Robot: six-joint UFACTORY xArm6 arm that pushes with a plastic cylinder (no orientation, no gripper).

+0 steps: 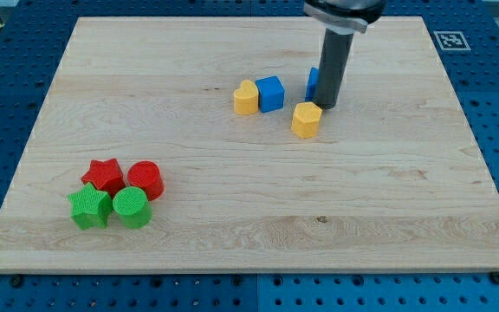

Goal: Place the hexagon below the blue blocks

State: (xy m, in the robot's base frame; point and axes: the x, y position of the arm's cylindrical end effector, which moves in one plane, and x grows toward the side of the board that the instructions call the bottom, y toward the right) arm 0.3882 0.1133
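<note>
Camera view: no jaws are seen, only my tip [328,106], set just above and right of the yellow hexagon [306,120], hiding part of one blue block [313,83]. A blue cube [270,93] touches a yellow heart [246,98] on the smooth wooden bench [232,217].

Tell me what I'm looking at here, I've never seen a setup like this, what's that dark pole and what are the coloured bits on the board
The dark pole is the end of a robot arm. It has no hand; it holds nothing and only pushes blocks with my tip. One camera looks down on a wooden board. My tip sits just above and right of the yellow hexagon, and partly hides a blue block behind it. Further left are a blue cube and a yellow heart. Near the view's bottom left sit a red star, a red cylinder, a green star and a green cylinder.
</note>
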